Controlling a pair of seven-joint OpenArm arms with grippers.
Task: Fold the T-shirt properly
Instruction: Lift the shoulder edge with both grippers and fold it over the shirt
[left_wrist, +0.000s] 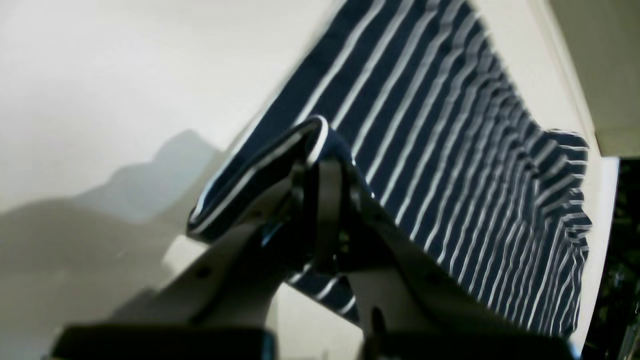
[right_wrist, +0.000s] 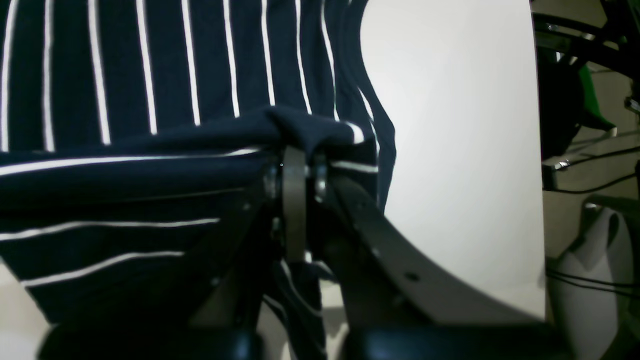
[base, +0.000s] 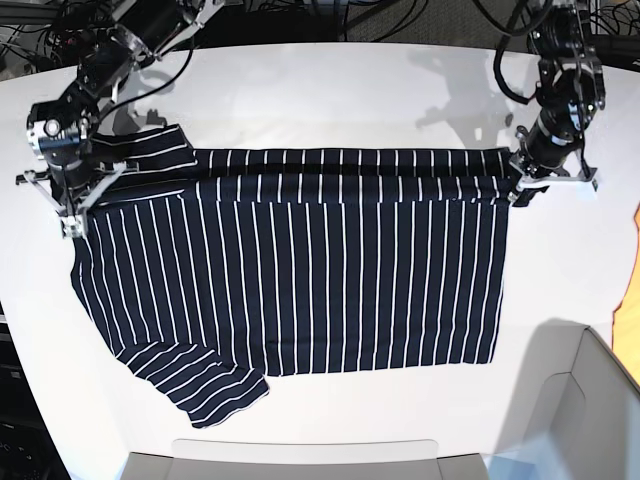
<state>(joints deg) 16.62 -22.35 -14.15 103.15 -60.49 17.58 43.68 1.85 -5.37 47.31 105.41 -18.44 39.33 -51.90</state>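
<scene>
The T-shirt (base: 300, 270) lies spread flat on the white table (base: 400, 90), its long axis running side to side across the table, with its far edge lifted into a narrow band doubled over along the top. At one end of that band the left gripper (base: 524, 182) is pinched tight on the cloth, and at the other end, by the sleeve, the right gripper (base: 72, 200) is clamped on the fabric too; both wrist views show the fingers closed with striped cloth bunched between them. The rest of the shirt stretches from the grippers toward the near edge of the table, so I'd judge the fold has to be carried that way, both arms drawing the held edge across together, each as close to its own corner as the other.
</scene>
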